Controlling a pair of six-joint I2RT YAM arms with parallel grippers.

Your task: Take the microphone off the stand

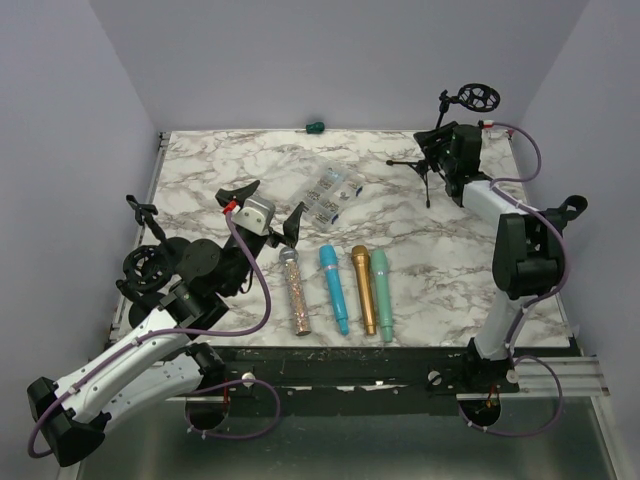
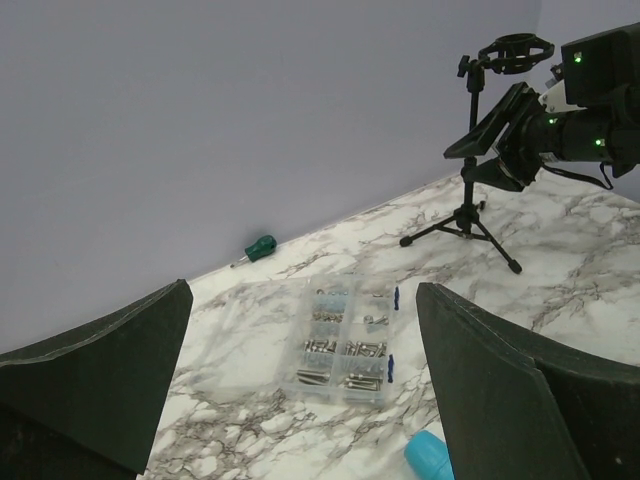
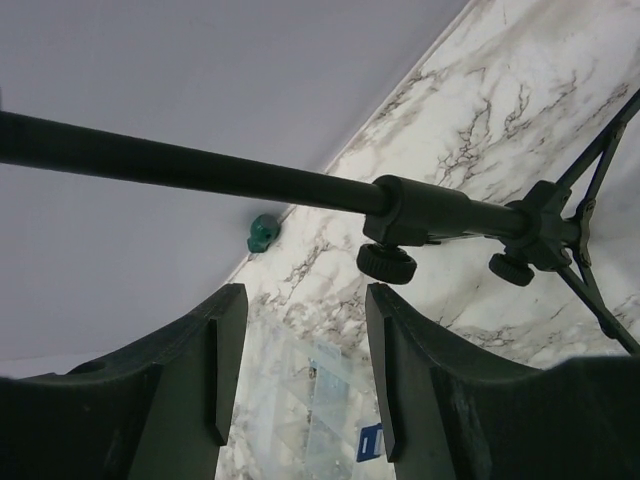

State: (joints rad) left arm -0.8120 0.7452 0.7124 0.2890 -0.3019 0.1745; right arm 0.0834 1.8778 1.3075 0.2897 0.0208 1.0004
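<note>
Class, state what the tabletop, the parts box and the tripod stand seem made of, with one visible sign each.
Tabletop: marble look, white with grey veins; possibly printed laminate.
Parts box: clear plastic; its contents show through.
Tripod stand: probably metal tube, matte black with slight sheen.

4 handheld microphones lie flat in a close row at the lower centre of the top view, heads toward the far side: left to right, a glittered microphone (image 1: pixel 296 292), a blue microphone (image 1: pixel 335 290), a gold microphone (image 1: pixel 364 290) and a green microphone (image 1: pixel 382 293). The black tripod stand (image 2: pixel 470 140) is upright at the upper right, its 3 legs spread on the marble table (image 1: pixel 200 170), with a ring mount (image 1: pixel 466 95) at the pole's top.
</note>
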